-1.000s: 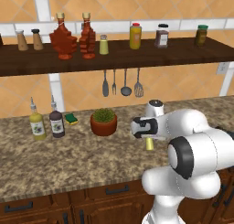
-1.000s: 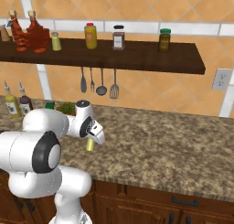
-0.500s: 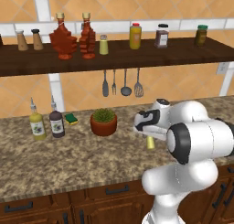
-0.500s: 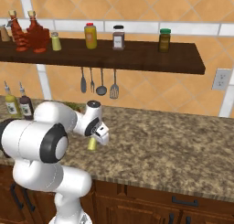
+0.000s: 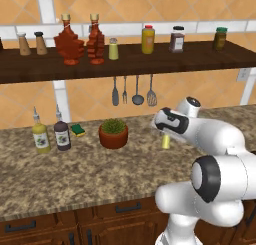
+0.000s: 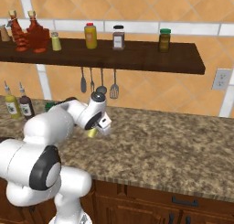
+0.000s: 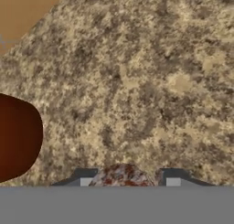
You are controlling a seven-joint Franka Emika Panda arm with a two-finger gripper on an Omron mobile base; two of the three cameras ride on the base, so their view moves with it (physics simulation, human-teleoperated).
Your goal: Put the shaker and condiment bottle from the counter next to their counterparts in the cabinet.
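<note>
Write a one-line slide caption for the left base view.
Gripper closed around the yellow-green shaker over the granite counter, with both maple-leaf bottles already on the cabinet shelf above.

yellow-green shaker [image 5: 166, 141], speckled brown-grey counter [image 5: 100, 174]

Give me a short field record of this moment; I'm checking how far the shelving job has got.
shaker: yellow-green shaker above the counter, in the hand
gripper: gripper closed round the shaker, already lifted
shelf: cabinet holds two red leaf bottles side by side, with a matching shaker beside them
nearby: potted plant left of the hand
</note>
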